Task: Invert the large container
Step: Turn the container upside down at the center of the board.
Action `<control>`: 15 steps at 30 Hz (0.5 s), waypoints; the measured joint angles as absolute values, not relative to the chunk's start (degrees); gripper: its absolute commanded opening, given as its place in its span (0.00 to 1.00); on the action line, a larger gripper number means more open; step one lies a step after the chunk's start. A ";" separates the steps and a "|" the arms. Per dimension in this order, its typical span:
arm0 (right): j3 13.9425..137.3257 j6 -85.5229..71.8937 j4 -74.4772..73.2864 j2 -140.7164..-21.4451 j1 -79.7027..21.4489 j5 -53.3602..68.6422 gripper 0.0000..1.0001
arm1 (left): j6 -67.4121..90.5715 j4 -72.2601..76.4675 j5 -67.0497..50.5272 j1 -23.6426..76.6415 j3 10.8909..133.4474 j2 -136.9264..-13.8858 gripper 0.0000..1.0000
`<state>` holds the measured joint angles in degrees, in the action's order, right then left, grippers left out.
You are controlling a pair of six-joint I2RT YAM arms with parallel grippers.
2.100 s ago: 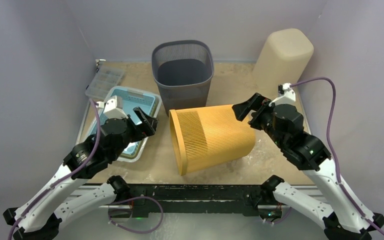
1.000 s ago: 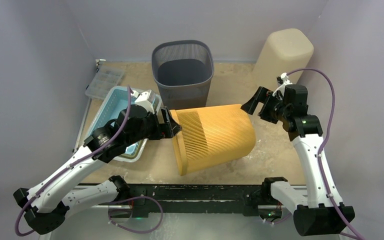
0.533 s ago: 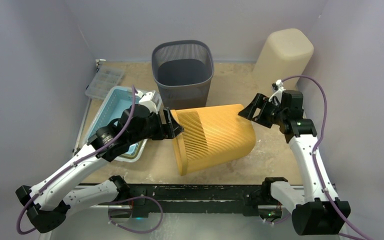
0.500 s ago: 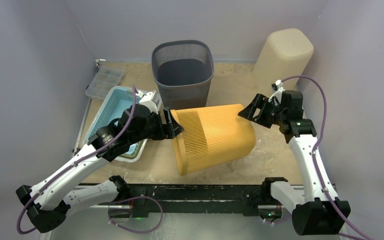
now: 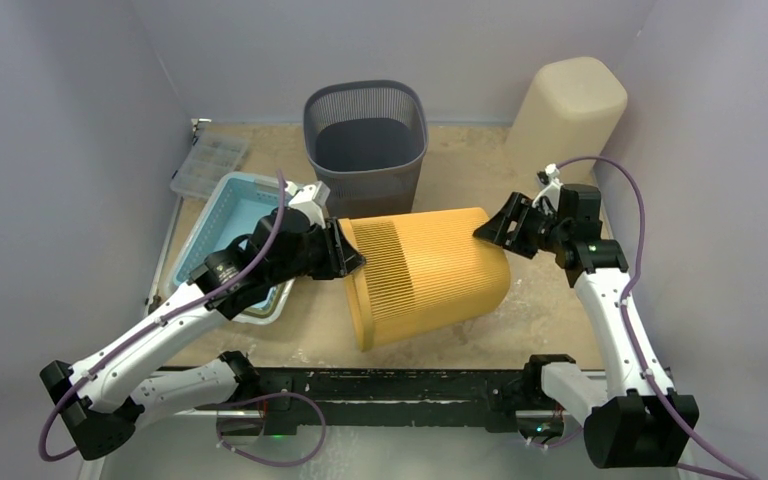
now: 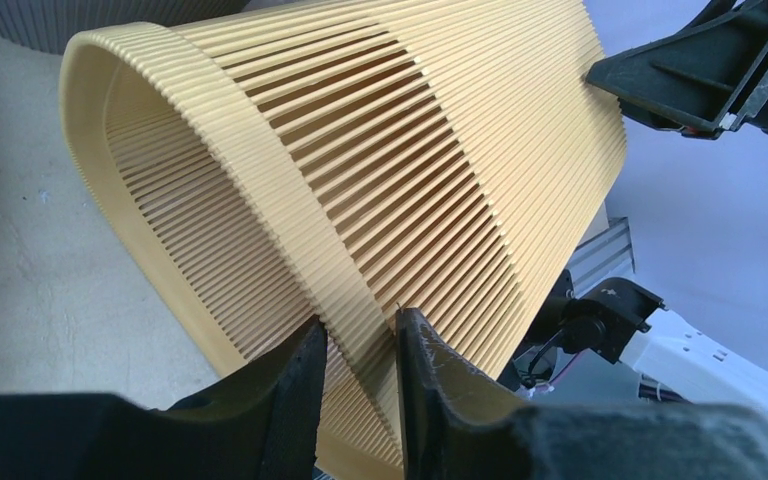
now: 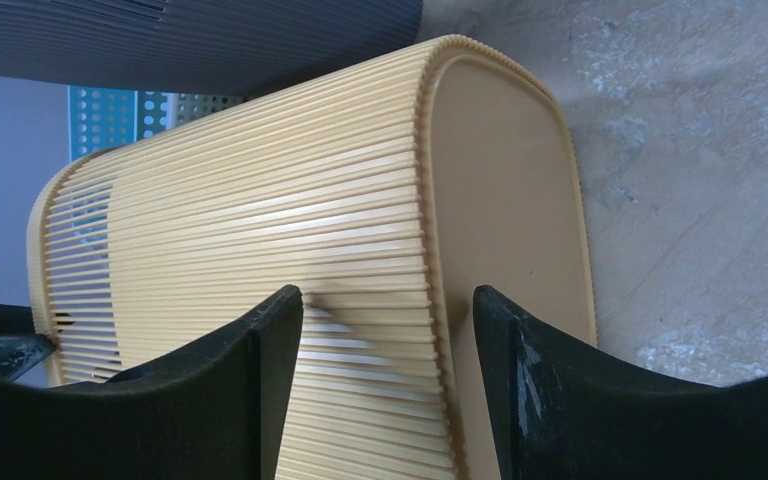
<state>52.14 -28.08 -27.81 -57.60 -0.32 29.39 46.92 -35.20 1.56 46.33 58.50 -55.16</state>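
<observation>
Change since a second ago: both arms have pressed in on the yellow container, the left jaws narrowing over its rim and the right wrist edging closer to its base; the container itself lies where it lay.
Clear organiser box: far left at the back of the bench, flat, lid down.
Blue basket: just in front of the organiser box, partly hidden under the left arm.
Left end effector: at the near-left mouth of the yellow container, one finger inside the opening and one outside, drawn in tight against the rim band so the rim is pinched between them.
Grey mesh bin: upright at the back centre, mouth up, just behind the yellow container.
Yellow container position: on its side in the middle of the bench, slatted wall up, open mouth facing left and toward the arms, closed base facing right.
Right end effector: jaws spread wide astride the upper base corner, one finger over the slatted wall and the other over the flat base; not clamped, and whether either finger touches cannot be told.
Beige container: back right corner, standing on the bench, well apart from the right arm.
</observation>
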 measured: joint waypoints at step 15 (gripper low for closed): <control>49.52 -30.37 -25.52 -54.74 0.93 32.51 0.48 | 47.81 -30.33 1.50 46.26 54.06 -53.54 0.14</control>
<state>49.52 -30.37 -25.52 -54.74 0.93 32.51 47.81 -30.33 1.50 46.26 54.06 -53.54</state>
